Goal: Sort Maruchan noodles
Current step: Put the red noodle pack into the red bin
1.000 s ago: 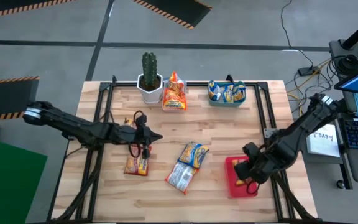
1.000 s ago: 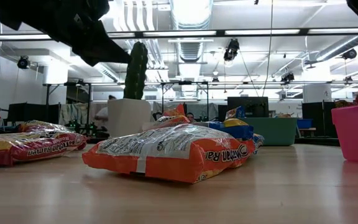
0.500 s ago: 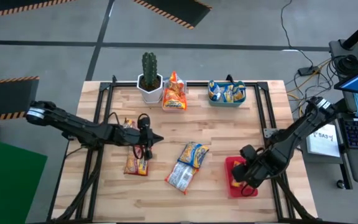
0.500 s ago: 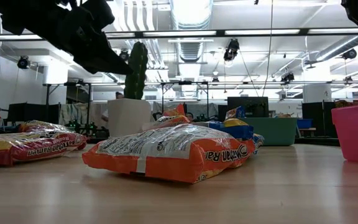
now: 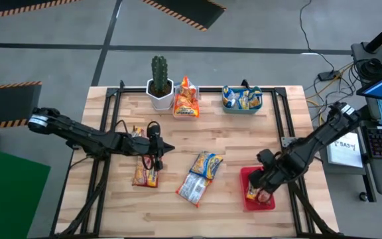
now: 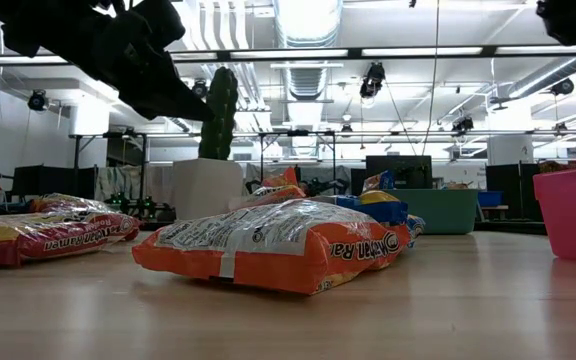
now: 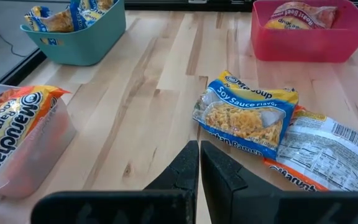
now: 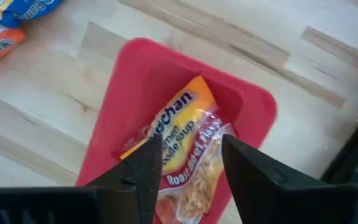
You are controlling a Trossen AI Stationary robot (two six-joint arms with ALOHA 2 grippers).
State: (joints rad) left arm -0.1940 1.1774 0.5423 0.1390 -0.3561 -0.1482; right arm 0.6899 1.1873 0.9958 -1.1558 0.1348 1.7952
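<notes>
Right gripper [image 8: 188,165]: directly above the red bin [image 8: 129,74], fingers parted with a clear gap between them; nothing clamped.
Red packet [image 8: 179,140]: lies inside the red bin, right under the right gripper's fingers; seen between the two fingers, not pinched by them (whether a fingertip touches the wrapper cannot be told).
Left gripper [image 7: 199,163]: fingers pressed together, nothing between them; hangs above the table [image 5: 244,133], as the low view shows.
Blue-and-yellow packet [image 7: 247,115]: on the table just ahead of the left gripper, lying partly on an orange packet [image 7: 319,155] beside it.
Red packets on the table [image 5: 146,174]: just beside the left gripper, on the near side.
Teal bin [image 5: 242,99]: well ahead of the left gripper, at the far edge; holds blue-and-yellow packets.
Clear container [image 7: 23,149]: beside the left gripper, with orange packets standing in it.
Cactus pot [image 5: 159,83]: next to the clear container, at the far edge.
</notes>
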